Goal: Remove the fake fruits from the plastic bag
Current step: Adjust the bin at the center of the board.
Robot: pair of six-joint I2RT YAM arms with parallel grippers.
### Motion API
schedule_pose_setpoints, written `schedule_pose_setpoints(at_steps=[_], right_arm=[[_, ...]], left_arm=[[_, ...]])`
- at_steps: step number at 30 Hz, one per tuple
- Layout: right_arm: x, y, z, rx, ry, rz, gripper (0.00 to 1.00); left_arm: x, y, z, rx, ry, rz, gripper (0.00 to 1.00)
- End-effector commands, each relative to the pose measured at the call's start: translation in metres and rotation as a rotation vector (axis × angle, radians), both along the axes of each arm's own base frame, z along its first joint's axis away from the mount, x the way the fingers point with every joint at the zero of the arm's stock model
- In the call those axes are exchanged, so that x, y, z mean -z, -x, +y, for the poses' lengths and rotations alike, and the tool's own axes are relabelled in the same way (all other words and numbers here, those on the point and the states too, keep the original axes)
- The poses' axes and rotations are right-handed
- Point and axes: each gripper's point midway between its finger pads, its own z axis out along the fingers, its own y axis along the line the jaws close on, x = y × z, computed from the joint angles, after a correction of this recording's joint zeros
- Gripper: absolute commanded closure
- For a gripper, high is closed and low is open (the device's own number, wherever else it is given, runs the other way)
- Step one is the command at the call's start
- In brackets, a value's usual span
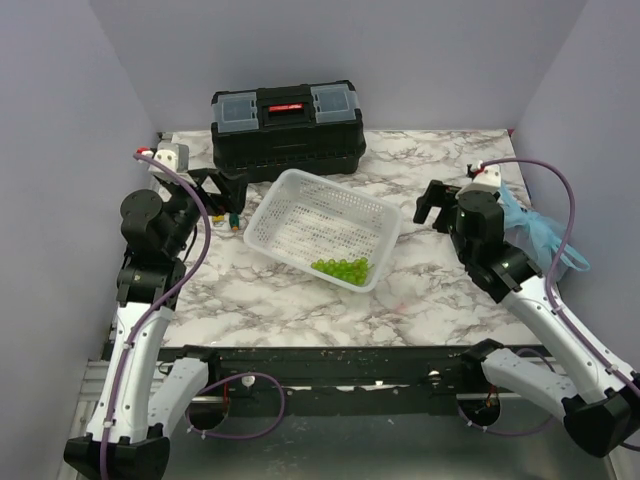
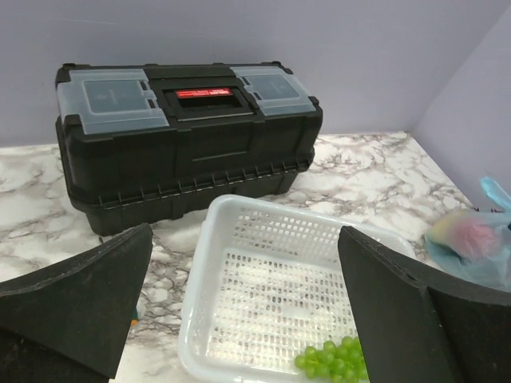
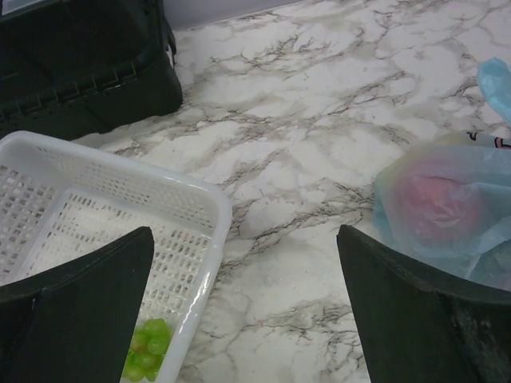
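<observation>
- plastic bag (image 1: 535,232), light blue and crinkled, lies on the marble table (image 1: 430,295) at its right side, just beside your right arm on its outer side.
- fake fruits (image 3: 435,203) are inside it; you can make out a reddish shape through the film, and the left wrist view shows a pink and yellow blur. the rest cannot be told.
- your right end effector (image 3: 247,311) has its fingers spread wide and holds nothing, over the table between the bag and the white mesh basket (image 1: 268,203).
- your left end effector (image 2: 255,319) is also spread wide and empty, left of the basket and facing it.
- pale green grapes (image 1: 343,268) lie in the basket's near corner.
- a black toolbox (image 1: 287,125) stands with its lid down behind the basket.
</observation>
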Motion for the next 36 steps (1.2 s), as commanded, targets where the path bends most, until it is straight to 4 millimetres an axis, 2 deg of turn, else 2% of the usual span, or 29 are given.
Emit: schedule_pose_setpoints(at_steps=[1,12,19,22,26,30,36], right_arm=[[0.005,-0.003,-0.002,0.044,-0.014,0.035,0.0],[0.03,-0.009,0.005,0.064,-0.029,0.122,0.0],[0.061,-0.013,0.024,0.027,-0.091,0.203,0.0],[0.077,-0.017,0.03,0.034,-0.136,0.208,0.0],[0.089,-0.02,0.049,-0.043,-0.165,0.236,0.0],[0.107,-0.023,0.042,0.039,-0.167,0.299,0.0],[0.131,-0.022,0.059,-0.013,-0.2,0.364,0.0]], left_arm=[[0.005,0.01,-0.019,0.086,-0.04,0.0,0.01],[0.016,0.017,-0.047,0.163,-0.084,0.011,0.01],[0.029,0.012,-0.063,0.224,-0.065,0.068,0.01],[0.028,0.015,-0.067,0.24,-0.06,0.072,0.01],[0.029,0.019,-0.074,0.264,-0.064,0.072,0.01],[0.032,0.02,-0.079,0.284,-0.059,0.085,0.01],[0.034,0.023,-0.087,0.312,-0.059,0.092,0.01]])
